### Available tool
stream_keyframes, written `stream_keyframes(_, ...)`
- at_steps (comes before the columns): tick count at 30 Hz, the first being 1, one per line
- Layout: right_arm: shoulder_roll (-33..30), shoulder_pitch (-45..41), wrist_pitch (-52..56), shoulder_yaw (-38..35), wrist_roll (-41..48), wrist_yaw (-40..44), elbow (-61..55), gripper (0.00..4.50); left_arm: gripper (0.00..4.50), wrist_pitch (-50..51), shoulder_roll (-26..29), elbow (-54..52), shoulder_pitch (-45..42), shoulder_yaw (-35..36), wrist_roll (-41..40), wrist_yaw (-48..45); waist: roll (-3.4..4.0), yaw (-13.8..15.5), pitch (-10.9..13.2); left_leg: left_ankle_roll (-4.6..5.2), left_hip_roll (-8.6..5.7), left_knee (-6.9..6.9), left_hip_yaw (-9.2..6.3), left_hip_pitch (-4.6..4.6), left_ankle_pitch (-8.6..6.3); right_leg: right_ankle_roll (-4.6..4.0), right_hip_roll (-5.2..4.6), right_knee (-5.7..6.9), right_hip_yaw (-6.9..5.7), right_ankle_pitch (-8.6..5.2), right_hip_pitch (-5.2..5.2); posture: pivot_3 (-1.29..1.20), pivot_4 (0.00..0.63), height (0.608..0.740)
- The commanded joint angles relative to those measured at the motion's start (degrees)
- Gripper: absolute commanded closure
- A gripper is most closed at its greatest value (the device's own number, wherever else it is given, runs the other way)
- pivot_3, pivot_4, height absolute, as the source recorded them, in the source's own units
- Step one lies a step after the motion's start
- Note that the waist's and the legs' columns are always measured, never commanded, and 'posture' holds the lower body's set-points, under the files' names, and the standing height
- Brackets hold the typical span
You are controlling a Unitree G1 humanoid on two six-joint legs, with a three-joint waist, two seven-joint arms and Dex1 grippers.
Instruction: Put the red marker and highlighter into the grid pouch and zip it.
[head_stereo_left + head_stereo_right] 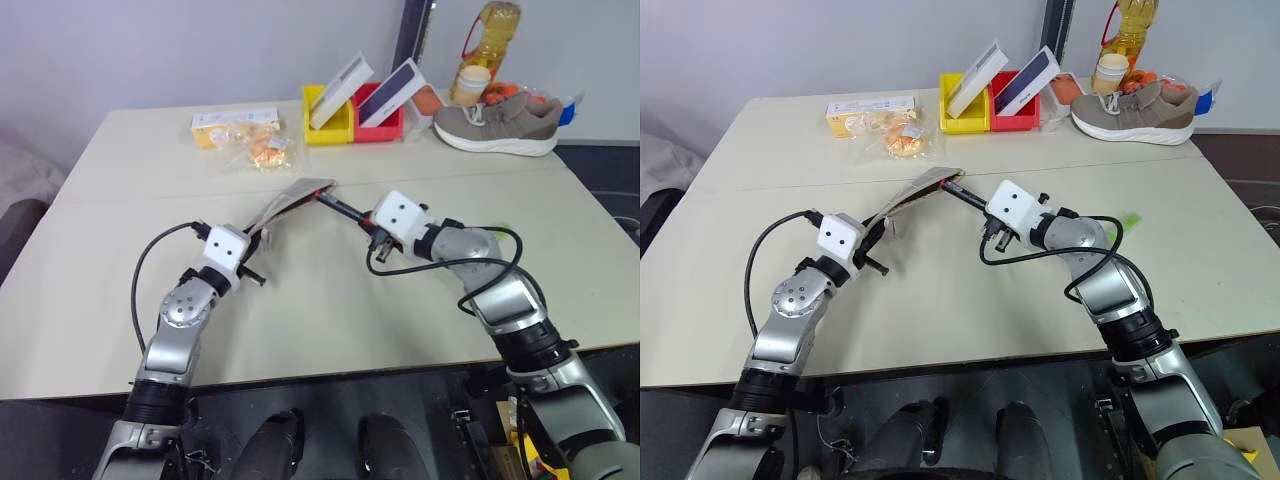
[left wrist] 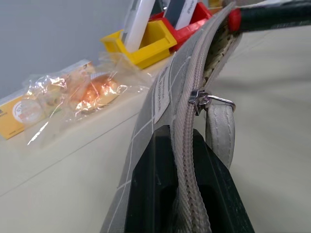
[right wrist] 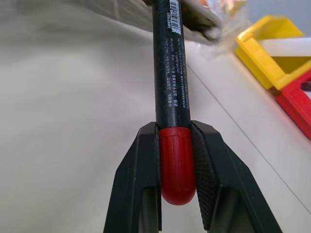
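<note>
Fingers first: my left fingers (image 2: 187,194) are clenched on the zipper edge of the pouch (image 1: 290,200), holding it up off the table (image 1: 330,310) so it slopes from the grip toward the middle of the table. From the left wrist cam I can see the zipper pull (image 2: 204,99) hanging just past the fingertips, and the mouth of the pouch gapes a bit beyond it.

My right fingers (image 3: 177,165) are grasping the marker (image 3: 169,77) by its red end, with the black barrel sticking straight out ahead. The far tip of the marker is right at the raised end of the pouch, at the opening; can't tell if it's actually inside yet.

There's a small light-green bit (image 1: 1133,220) on the table toward the right edge, beyond my right arm, which looks like the highlighter, but it's too tiny to be sure.

Along the far edge: a yellow box (image 1: 235,126) with a clear snack bag (image 1: 262,150) in front of it, a yellow bin (image 1: 328,116) and a red bin (image 1: 385,122) side by side, and a shoe (image 1: 498,122) near the far right corner with a bottle (image 1: 486,45) behind it.
</note>
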Motion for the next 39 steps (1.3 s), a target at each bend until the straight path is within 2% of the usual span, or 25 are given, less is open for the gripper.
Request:
stream_keyframes(1,-0.78,-1.73,-1.84,1.14,-2.55,1.05,-2.45,4.15,4.50,-2.21,0.74,-2.66,0.16,-0.72,0.02,-1.58,0.00,0.00,0.00,0.00,0.00,0.00,0.00,0.00,0.00,0.00,0.00,0.00,0.00,0.00,0.00,0.00,0.150,0.740)
stream_keyframes(4,-1.79,-2.13,-3.22,2.63,-4.92,2.44,-3.03,4.15,4.50,-3.25,1.71,-3.19,0.40,-2.09,0.62,-3.65,0.00,0.00,0.00,0.00,0.00,0.00,0.00,0.00,0.00,0.00,0.00,0.00,0.00,0.00,0.00,0.00,0.150,0.740)
stream_keyframes(11,-9.86,-3.57,-15.34,10.41,-15.17,10.10,-4.76,4.15,4.50,-5.14,5.26,-4.20,0.63,-5.26,0.35,-11.03,0.00,-0.01,0.00,-0.01,0.00,0.00,0.01,-0.02,0.00,0.00,-0.01,-0.02,-0.01,0.00,-0.01,0.00,0.150,0.740)
stream_keyframes(16,-8.41,-4.67,-20.40,12.53,-18.82,11.38,-4.15,4.15,4.50,-5.50,6.55,-4.59,-0.11,-6.79,-0.31,-15.29,-0.01,-0.08,0.01,0.00,0.00,-0.01,0.00,-0.02,0.00,0.00,-0.01,-0.03,-0.01,0.00,-0.01,0.00,0.150,0.740)
stream_keyframes(21,-6.50,-4.05,-20.02,11.18,-19.25,12.49,-4.17,4.15,4.50,-4.74,6.29,-4.50,-0.26,-6.26,-0.34,-15.29,-0.01,0.02,0.01,0.00,0.00,0.01,-0.01,-0.02,0.00,0.00,-0.01,-0.03,-0.01,0.00,-0.01,0.00,0.150,0.740)
stream_keyframes(22,-6.33,-3.74,-19.58,10.48,-18.94,12.44,-4.52,3.11,4.50,-4.41,6.14,-4.55,-0.08,-6.00,-0.36,-14.94,-0.01,0.03,0.01,0.00,0.00,0.01,-0.01,-0.02,0.00,0.00,-0.01,-0.03,-0.01,0.00,0.00,0.00,0.150,0.740)
stream_keyframes(26,-5.07,-2.61,-18.23,6.51,-15.36,11.89,-6.29,1.17,4.50,-3.29,5.50,-4.73,0.45,-5.44,-0.18,-13.44,-0.02,0.04,0.01,0.00,0.00,0.01,-0.02,-0.02,0.00,0.00,-0.01,-0.02,-0.01,0.00,0.00,0.00,0.150,0.740)
stream_keyframes(28,-4.02,-1.53,-15.89,2.97,-10.52,12.56,-8.45,1.17,4.50,-2.56,4.95,-4.76,0.65,-5.17,-0.22,-12.32,-0.02,0.04,0.01,0.00,0.00,0.02,-0.02,-0.02,0.00,0.00,-0.02,-0.02,-0.01,0.00,0.00,0.00,0.150,0.740)
stream_keyframes(31,-1.51,0.41,-6.88,-4.53,-1.19,13.35,-12.63,1.17,4.50,-1.10,3.29,-4.23,0.25,-4.65,0.22,-9.29,-0.02,0.06,0.01,0.00,0.00,0.03,-0.06,-0.02,0.00,0.00,-0.02,-0.02,-0.01,0.00,0.02,0.00,0.150,0.740)
stream_keyframes(35,0.50,2.02,5.90,-14.47,5.26,8.83,-11.92,1.17,4.50,0.27,1.56,-3.03,-0.55,-4.61,1.79,-5.28,-0.05,0.28,-0.01,0.00,-0.01,0.09,-0.07,-0.02,0.00,0.00,-0.01,-0.02,-0.02,0.00,0.05,0.00,0.150,0.740)
stream_keyframes(39,3.40,1.10,21.07,-23.29,3.50,-4.88,-6.20,0.07,4.50,0.73,0.56,-1.72,-1.31,-5.24,2.74,-3.14,-0.04,0.31,-0.01,0.00,-0.01,0.10,-0.07,-0.02,0.00,-0.01,-0.01,0.00,-0.02,0.00,0.04,0.00,0.150,0.740)
